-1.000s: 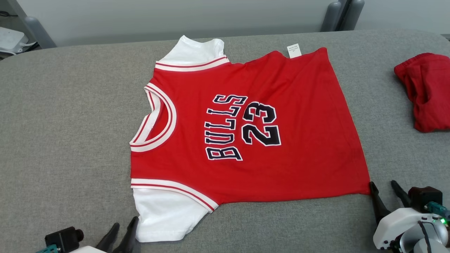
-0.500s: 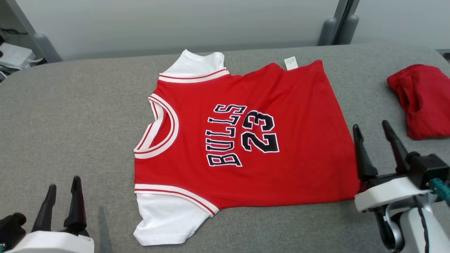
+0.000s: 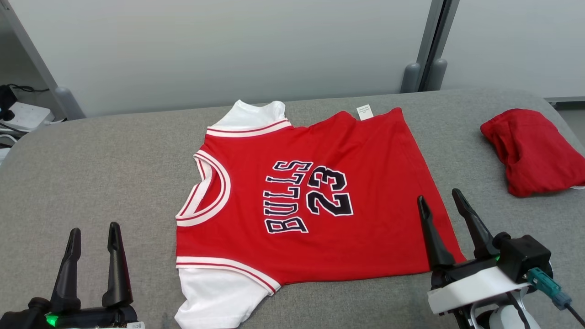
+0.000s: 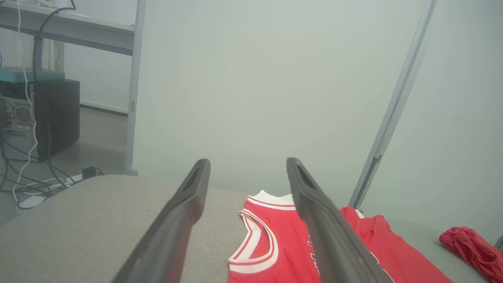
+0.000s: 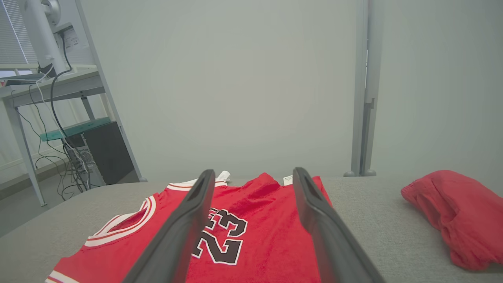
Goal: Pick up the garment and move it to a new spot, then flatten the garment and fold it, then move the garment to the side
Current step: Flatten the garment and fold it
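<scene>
My left gripper (image 3: pixel 93 228) and right gripper (image 3: pixel 438 195) both stand wide open, holding nothing. The right one is near the hem of the red jersey (image 3: pixel 374 183), which lies flat in the middle of the grey table (image 3: pixel 91 160). A bundled red cloth (image 3: pixel 532 151) sits well apart at the right.

Grey fabric-covered surface (image 3: pixel 91 173), far corners rounded; two items on it. Red jersey (image 3: pixel 256 192) lies spread flat around the middle, collar (image 3: pixel 215 183) toward the left side, hem toward the right; "BULLS 23" print (image 3: pixel 306 196) faces up, reads sideways; one white sleeve (image 3: pixel 249 113) at the far side, the other at the near edge; small white label (image 3: pixel 364 112) pokes out along the jersey's far edge; slight wrinkle beside it. Crumpled red bundle (image 3: pixel 532 153) sits by the right edge, well apart from the jersey.
</scene>
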{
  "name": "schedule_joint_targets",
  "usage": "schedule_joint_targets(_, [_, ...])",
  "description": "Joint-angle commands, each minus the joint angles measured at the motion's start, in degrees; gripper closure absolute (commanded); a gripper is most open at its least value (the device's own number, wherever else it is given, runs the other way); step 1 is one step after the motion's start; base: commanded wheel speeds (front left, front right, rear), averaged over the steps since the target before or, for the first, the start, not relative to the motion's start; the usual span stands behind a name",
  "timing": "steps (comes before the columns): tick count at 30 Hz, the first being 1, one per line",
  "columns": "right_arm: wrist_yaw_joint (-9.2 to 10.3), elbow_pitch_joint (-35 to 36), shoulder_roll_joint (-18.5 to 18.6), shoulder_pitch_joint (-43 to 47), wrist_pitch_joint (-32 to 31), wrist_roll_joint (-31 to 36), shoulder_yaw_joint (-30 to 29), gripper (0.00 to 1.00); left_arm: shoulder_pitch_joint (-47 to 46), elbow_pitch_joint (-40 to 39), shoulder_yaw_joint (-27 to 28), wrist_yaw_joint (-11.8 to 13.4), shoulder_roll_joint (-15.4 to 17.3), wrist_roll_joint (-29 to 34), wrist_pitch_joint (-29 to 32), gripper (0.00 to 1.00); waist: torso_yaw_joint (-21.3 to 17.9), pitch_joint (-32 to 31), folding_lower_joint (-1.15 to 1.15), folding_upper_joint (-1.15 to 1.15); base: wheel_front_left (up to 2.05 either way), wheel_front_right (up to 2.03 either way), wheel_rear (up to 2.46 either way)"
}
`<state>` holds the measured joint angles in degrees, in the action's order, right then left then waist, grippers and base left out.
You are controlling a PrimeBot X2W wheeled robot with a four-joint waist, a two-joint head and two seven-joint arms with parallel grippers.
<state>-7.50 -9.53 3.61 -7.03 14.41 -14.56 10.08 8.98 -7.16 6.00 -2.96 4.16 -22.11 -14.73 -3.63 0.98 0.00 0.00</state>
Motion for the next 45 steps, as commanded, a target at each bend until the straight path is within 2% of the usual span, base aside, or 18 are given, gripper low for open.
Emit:
schedule_joint_targets(1, [0.01, 1.77, -0.28, -0.14, 0.59, -0.27, 1.62, 0.00, -1.40, -2.34, 2.30, -0.92, -0.05, 2.59, -0.26, 0.00, -0.26, -0.89, 0.00, 0.00, 0.00, 0.00, 0.00])
schedule_joint_targets(11, [0.01, 1.16, -0.65, 3.59, 0.59, -2.28, 4.17, 0.00, 1.82, 0.88, 1.23, -3.55, -1.23, 6.30, -0.27, 0.00, -0.44, -2.75, 0.00, 0.00, 0.00, 0.00, 0.00])
schedule_joint_targets(18, [0.01, 1.21, -0.68, 5.46, 0.59, -0.75, 2.00, 0.00, 2.92, 1.62, 1.33, -3.59, -1.26, 10.47, -0.27, 0.00, -0.02, -3.31, 0.00, 0.00, 0.00, 0.00, 0.00])
schedule_joint_targets(39, [0.01, 1.85, -0.72, 5.34, 0.59, -0.53, 2.11, 0.00, 2.48, 3.61, 2.31, -4.15, -1.28, 11.39, -0.27, 0.00, 0.25, -3.47, 0.00, 0.00, 0.00, 0.00, 0.00])
schedule_joint_targets(42, [0.01, 1.98, -0.73, 5.26, 0.59, -0.66, 2.07, 0.00, 3.07, 6.82, 1.13, -4.30, -1.27, 11.33, -0.27, 0.00, 0.12, -3.27, 0.00, 0.00, 0.00, 0.00, 0.00])
schedule_joint_targets(45, [0.01, 2.09, -0.73, 5.23, 0.59, -0.75, 2.12, 0.00, 2.77, 12.43, -1.90, -4.46, 0.06, 11.81, -0.27, 0.00, 0.08, -2.92, 0.00, 0.00, 0.00, 0.00, 0.00])
